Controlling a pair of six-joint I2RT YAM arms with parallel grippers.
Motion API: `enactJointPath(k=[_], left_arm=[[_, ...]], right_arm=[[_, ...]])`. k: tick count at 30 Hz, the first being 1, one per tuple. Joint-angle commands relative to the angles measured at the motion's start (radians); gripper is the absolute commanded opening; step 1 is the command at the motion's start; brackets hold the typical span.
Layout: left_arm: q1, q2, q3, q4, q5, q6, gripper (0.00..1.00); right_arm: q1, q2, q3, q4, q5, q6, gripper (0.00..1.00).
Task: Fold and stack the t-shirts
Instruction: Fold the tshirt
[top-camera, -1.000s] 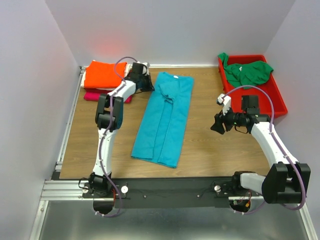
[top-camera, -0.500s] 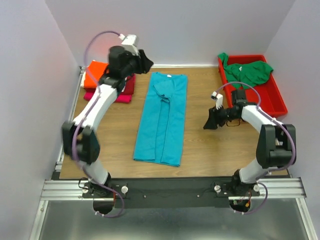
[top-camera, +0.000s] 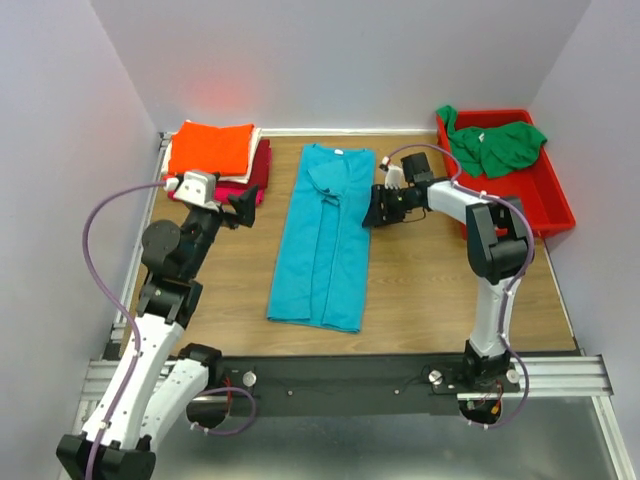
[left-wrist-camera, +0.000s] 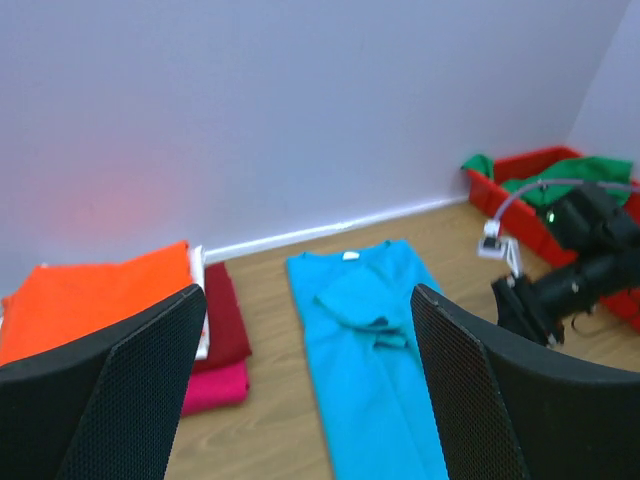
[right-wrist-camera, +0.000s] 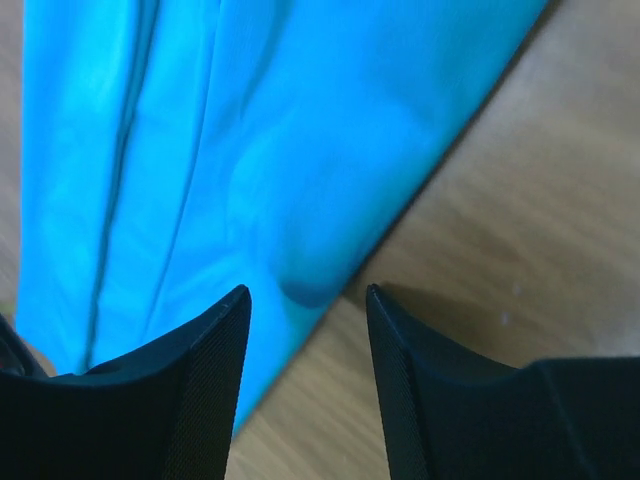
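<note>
A teal t-shirt (top-camera: 322, 240) lies folded into a long strip in the middle of the table, its white neck label (top-camera: 340, 151) at the far end. My right gripper (top-camera: 370, 212) is down at the shirt's right edge. In the right wrist view its open jaws (right-wrist-camera: 306, 292) straddle the edge of the teal cloth (right-wrist-camera: 250, 120), one finger over the cloth and one over bare wood. My left gripper (top-camera: 246, 207) hangs open and empty left of the shirt. It faces the teal t-shirt (left-wrist-camera: 370, 370) and a stack of folded t-shirts with an orange one (top-camera: 208, 148) on top.
The stack at the back left shows dark red (left-wrist-camera: 225, 320) and magenta (left-wrist-camera: 215, 385) layers under the orange one. A red bin (top-camera: 555, 205) at the back right holds a crumpled green t-shirt (top-camera: 500, 145). Walls close in the table at the back and on both sides.
My left arm has risen from the far end beside the stack, and its gripper has opened. My right gripper has moved left to the teal shirt's right edge.
</note>
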Motion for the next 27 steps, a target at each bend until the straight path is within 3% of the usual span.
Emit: enactJointPath(k=[1,2,3,4,6,7,9,12,18,20,21,22,24,27], left_arm=[[0.004,-0.121,-0.108,-0.057,-0.047,0.059,0.91],[0.005,-0.157,-0.122,-0.068,-0.047,0.063,0.91],[0.004,-0.214,-0.162,-0.102,-0.05,0.063,0.9],[0.004,-0.214,-0.162,-0.107,-0.05,0.063,0.9],[0.005,-0.243,-0.174,-0.11,-0.041,0.059,0.9],[0.004,-0.25,-0.177,-0.111,-0.036,0.058,0.9],[0.005,-0.262,-0.179,-0.108,-0.013,0.059,0.9],[0.004,-0.257,-0.191,-0.088,0.051,0.073,0.9],[0.004,-0.245,-0.28,0.059,0.329,0.13,0.91],[0.004,-0.238,-0.317,0.134,0.412,0.129,0.92],[0.002,-0.231,-0.32,0.148,0.42,0.112,0.94],[-0.001,-0.204,-0.318,0.16,0.452,0.113,0.95],[-0.016,-0.172,-0.302,0.166,0.482,0.13,0.96],[-0.101,-0.092,-0.274,0.16,0.493,0.211,0.95]], right_arm=[[0.013,0.111,0.088,0.067,0.095,0.165,0.56],[0.021,0.126,0.099,0.067,0.098,0.171,0.54],[0.027,0.186,0.119,0.06,0.133,0.194,0.35],[0.029,0.186,0.119,0.06,0.134,0.194,0.35],[0.027,0.188,0.113,0.057,0.199,0.188,0.25],[0.027,0.182,0.112,0.052,0.224,0.182,0.14],[0.024,0.171,0.116,0.044,0.288,0.155,0.05],[0.013,0.171,0.156,0.023,0.348,0.101,0.01],[-0.062,0.226,0.263,-0.068,0.402,-0.042,0.01],[-0.088,0.241,0.321,-0.109,0.39,-0.15,0.13],[-0.091,0.246,0.34,-0.159,0.373,-0.193,0.3],[-0.092,0.242,0.368,-0.189,0.327,-0.291,0.41],[-0.092,0.222,0.385,-0.245,0.29,-0.37,0.51],[-0.089,0.15,0.379,-0.368,0.235,-0.527,0.55]])
